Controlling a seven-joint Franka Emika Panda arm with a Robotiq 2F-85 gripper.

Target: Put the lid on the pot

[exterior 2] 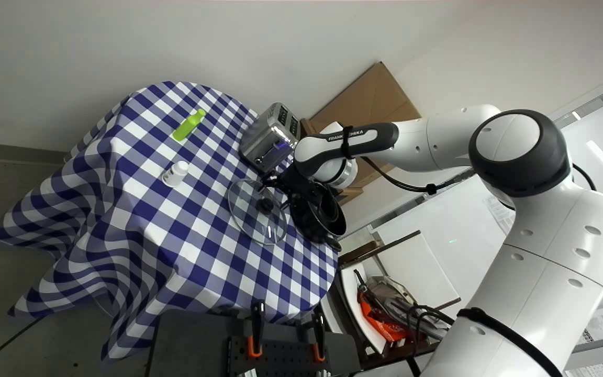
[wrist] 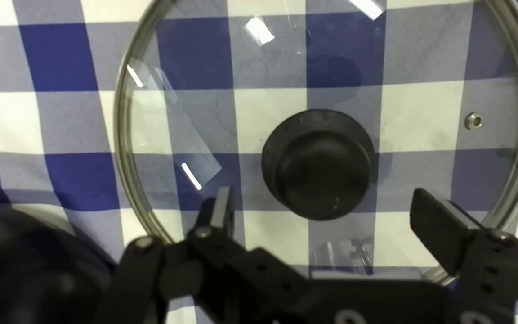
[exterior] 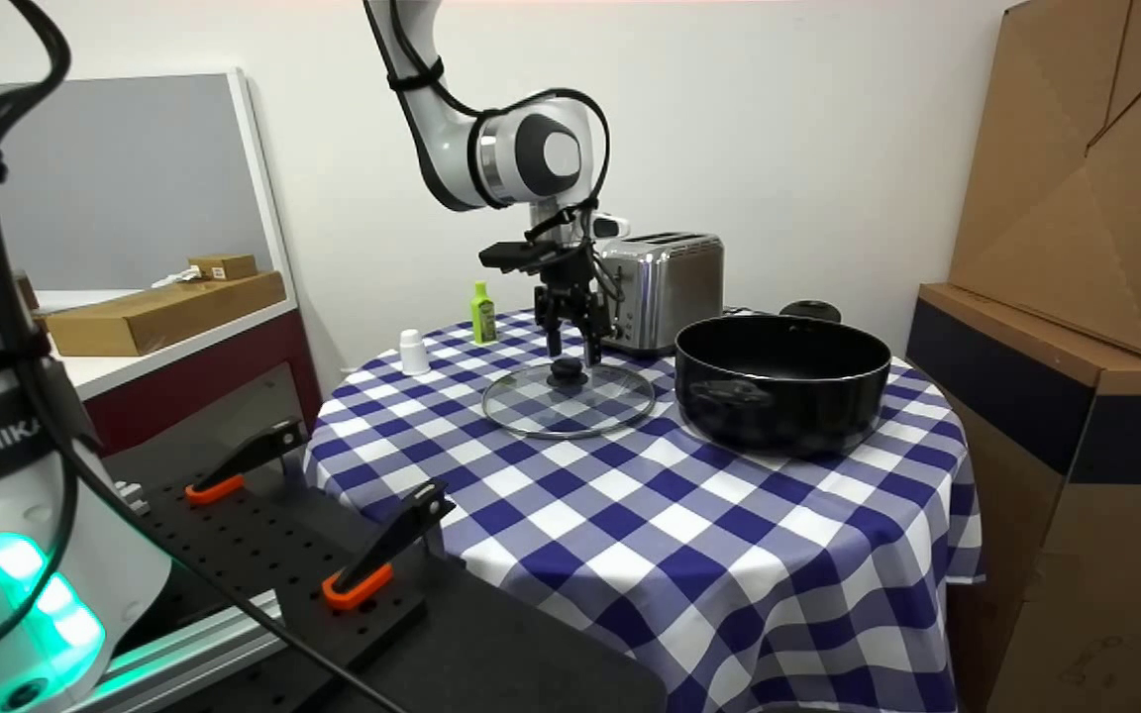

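Lid (exterior: 570,408) on tabletop (exterior: 551,495) beside pot (exterior: 778,411). I'd call this pre-grasp: my hand (exterior: 573,355) spread, holding nothing. Next should be: centre on knob (wrist: 324,175), lower, squeeze.

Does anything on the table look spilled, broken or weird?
Nothing stands out: I see no spills or cracks. The lid lies on the tablecloth beside the pot, not on top, but that's just the job not yet done.

Left of your round black pot (exterior: 778,411), in both exterior views, a round clear-glass lid (exterior: 570,401) is lying.
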